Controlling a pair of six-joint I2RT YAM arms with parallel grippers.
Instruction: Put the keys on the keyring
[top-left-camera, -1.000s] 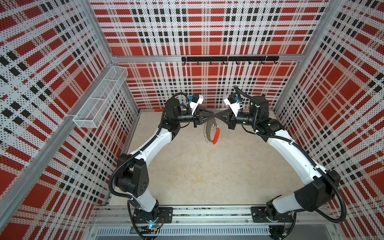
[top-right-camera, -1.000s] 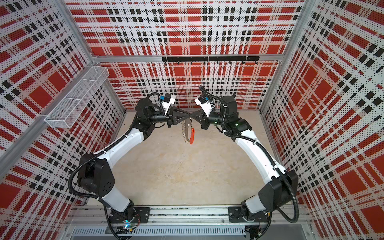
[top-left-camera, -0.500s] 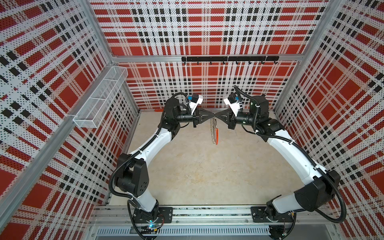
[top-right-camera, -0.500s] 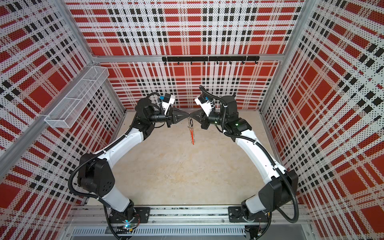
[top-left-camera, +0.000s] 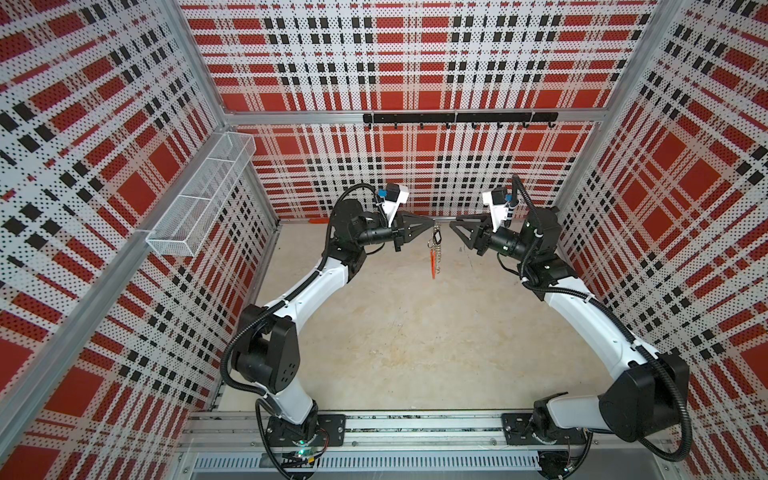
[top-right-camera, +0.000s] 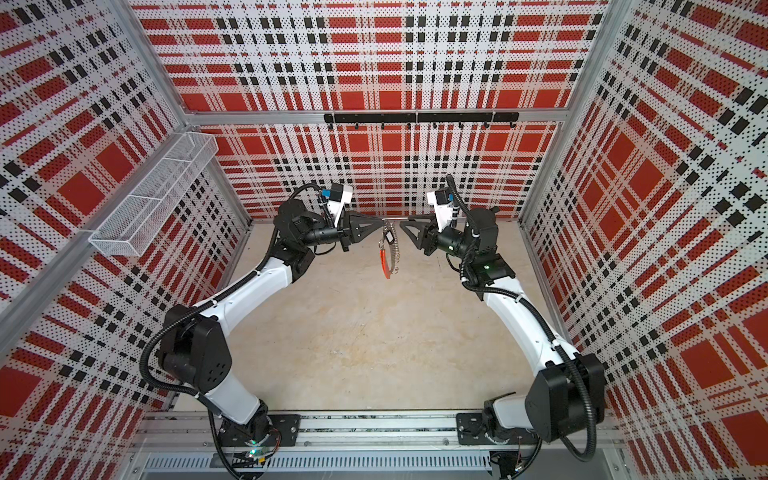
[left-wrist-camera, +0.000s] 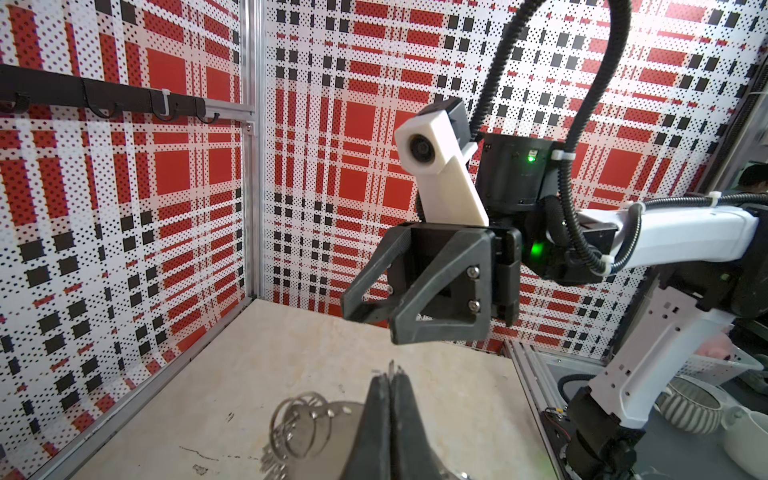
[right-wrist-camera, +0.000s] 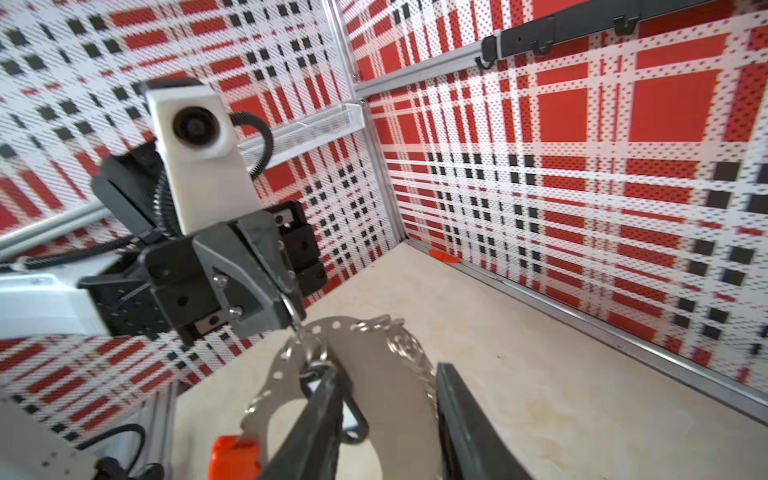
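Observation:
In both top views the keyring (top-left-camera: 434, 257) (top-right-camera: 390, 253) hangs above the floor from my left gripper (top-left-camera: 432, 227) (top-right-camera: 382, 223), which is shut on its top. Its red-orange segment (top-left-camera: 433, 268) (top-right-camera: 385, 266) hangs lowest. The keys' black-framed tag (top-left-camera: 436, 237) (top-right-camera: 390, 237) dangles near the top; the key itself I cannot make out. My right gripper (top-left-camera: 454, 222) (top-right-camera: 405, 227) stands open a short gap to the right. In the right wrist view its fingers (right-wrist-camera: 451, 386) frame the keyring (right-wrist-camera: 291, 357) and tag (right-wrist-camera: 353, 415) without gripping. The left wrist view shows shut fingertips (left-wrist-camera: 376, 390) beside split rings (left-wrist-camera: 299, 424).
A lone red-orange strip (top-left-camera: 320, 221) (right-wrist-camera: 444, 256) lies on the floor against the back wall. A black hook rail (top-left-camera: 457, 118) runs along the back wall and a white wire basket (top-left-camera: 203, 199) hangs on the left wall. Plaid walls close three sides.
My right gripper has opened, let go and drawn back to the right. My left gripper has shut on the keyring's top, and the keyring has swung round beneath it.

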